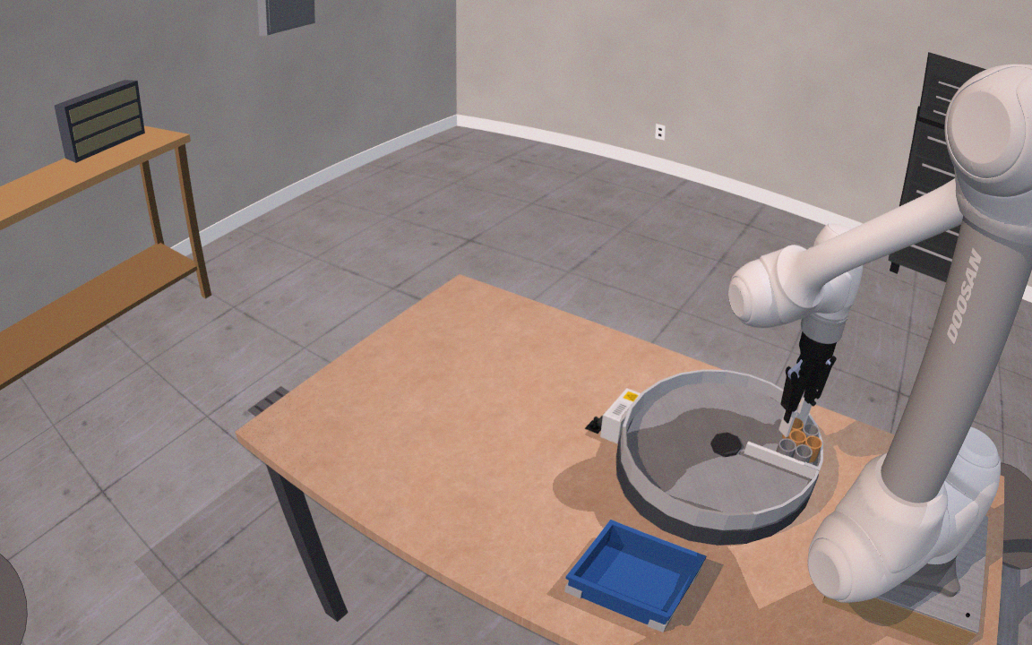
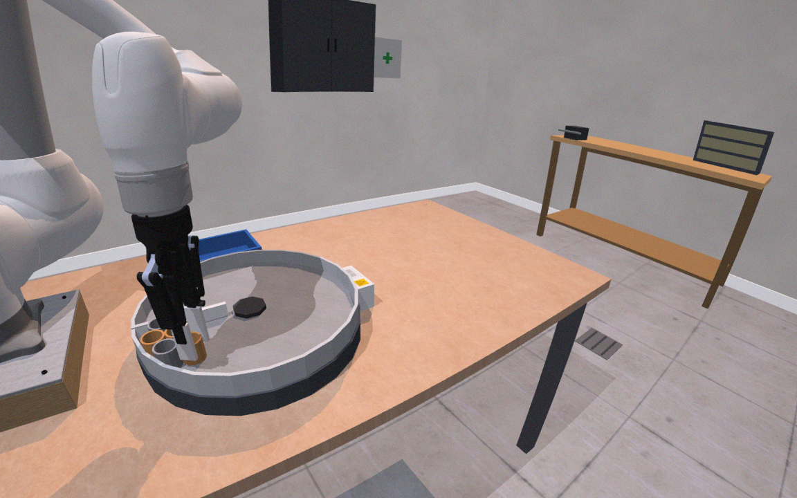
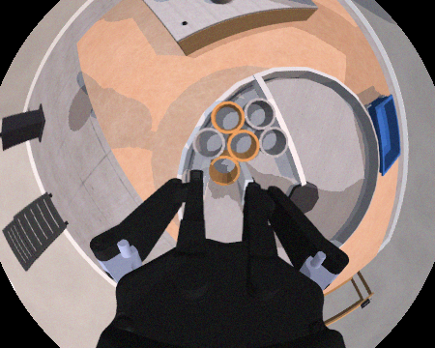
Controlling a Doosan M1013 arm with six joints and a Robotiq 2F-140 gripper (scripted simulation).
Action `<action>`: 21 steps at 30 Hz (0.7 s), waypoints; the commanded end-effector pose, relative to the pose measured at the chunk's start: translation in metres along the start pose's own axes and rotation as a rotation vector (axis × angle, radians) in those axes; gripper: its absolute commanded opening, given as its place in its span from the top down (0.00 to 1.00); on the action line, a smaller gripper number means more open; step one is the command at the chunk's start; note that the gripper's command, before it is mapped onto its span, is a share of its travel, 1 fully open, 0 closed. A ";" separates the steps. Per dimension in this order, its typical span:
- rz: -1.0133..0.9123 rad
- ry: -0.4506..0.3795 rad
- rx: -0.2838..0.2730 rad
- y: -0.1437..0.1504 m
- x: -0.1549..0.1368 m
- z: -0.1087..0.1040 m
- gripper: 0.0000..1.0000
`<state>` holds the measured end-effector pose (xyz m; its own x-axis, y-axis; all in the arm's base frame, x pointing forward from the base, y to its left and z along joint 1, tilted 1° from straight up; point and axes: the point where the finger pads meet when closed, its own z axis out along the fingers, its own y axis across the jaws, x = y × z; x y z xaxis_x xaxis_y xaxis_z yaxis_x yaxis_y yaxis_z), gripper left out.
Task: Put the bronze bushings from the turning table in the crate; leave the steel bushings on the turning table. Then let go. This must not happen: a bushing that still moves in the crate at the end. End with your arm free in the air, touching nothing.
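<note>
My gripper (image 1: 795,420) (image 2: 195,339) (image 3: 223,170) points down inside the turning table (image 1: 642,470) (image 2: 252,365) (image 3: 370,140). It is shut on a bronze bushing (image 2: 197,353) (image 3: 224,179), one light finger pad on each side. That bushing stands upright, low in the table, at the near end of the cluster in the wrist view. Two other bronze bushings (image 3: 228,102) (image 3: 243,159) and three steel bushings (image 3: 260,100) (image 3: 195,143) (image 3: 287,141) stand upright beside it. The blue crate (image 1: 615,599) (image 2: 227,236) (image 3: 386,140) shows no bushing inside in the top view.
A white divider bar (image 1: 778,460) (image 3: 281,127) runs from the black hub (image 1: 726,444) (image 2: 249,307) (image 3: 304,196) to the rim, beside the bushings. The raised rim surrounds the fingers. A white box (image 1: 620,414) (image 2: 361,287) stands against the turning table's outer side.
</note>
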<state>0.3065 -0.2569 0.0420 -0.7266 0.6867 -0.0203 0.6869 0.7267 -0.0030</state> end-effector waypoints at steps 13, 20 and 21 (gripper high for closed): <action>0.000 0.000 0.000 0.000 0.000 -0.002 1.00; 0.000 0.000 0.000 0.000 0.000 -0.014 1.00; 0.000 0.000 0.000 0.000 0.000 -0.018 1.00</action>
<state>0.3063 -0.2567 0.0520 -0.7266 0.6867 -0.0203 0.6869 0.7267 -0.0031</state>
